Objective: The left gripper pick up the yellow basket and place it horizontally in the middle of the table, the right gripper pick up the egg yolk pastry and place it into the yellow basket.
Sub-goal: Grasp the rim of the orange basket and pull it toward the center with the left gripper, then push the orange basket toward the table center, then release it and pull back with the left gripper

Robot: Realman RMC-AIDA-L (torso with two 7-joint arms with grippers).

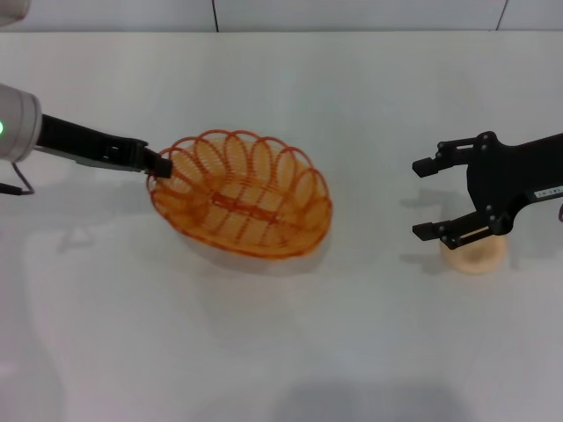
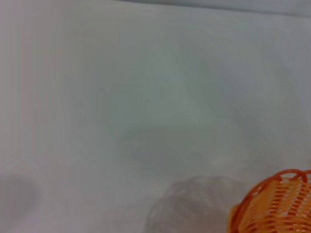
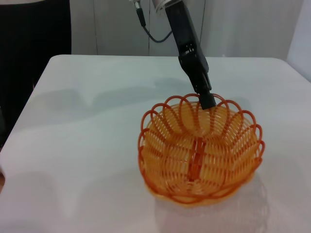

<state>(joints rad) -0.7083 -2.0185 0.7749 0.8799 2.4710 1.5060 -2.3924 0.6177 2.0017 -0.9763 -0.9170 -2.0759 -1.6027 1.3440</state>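
The yellow basket (image 1: pixel 242 195) is an oval orange-yellow wire basket near the middle of the white table (image 1: pixel 281 352). It hangs tilted, with its shadow below it. My left gripper (image 1: pixel 158 164) is shut on the basket's left rim. The right wrist view shows the basket (image 3: pixel 200 150) with the left gripper (image 3: pixel 206 99) clamped on its far rim. The left wrist view shows only one edge of the basket (image 2: pixel 277 204). My right gripper (image 1: pixel 428 199) is open and hovers at the right, just above and to the left of the egg yolk pastry (image 1: pixel 475 255), a pale dome partly hidden under the claw.
The table's far edge meets a wall (image 1: pixel 281 13) at the back. A dark panel (image 3: pixel 34 58) stands beyond the table's left side in the right wrist view. A cable (image 3: pixel 150 29) hangs from the left arm.
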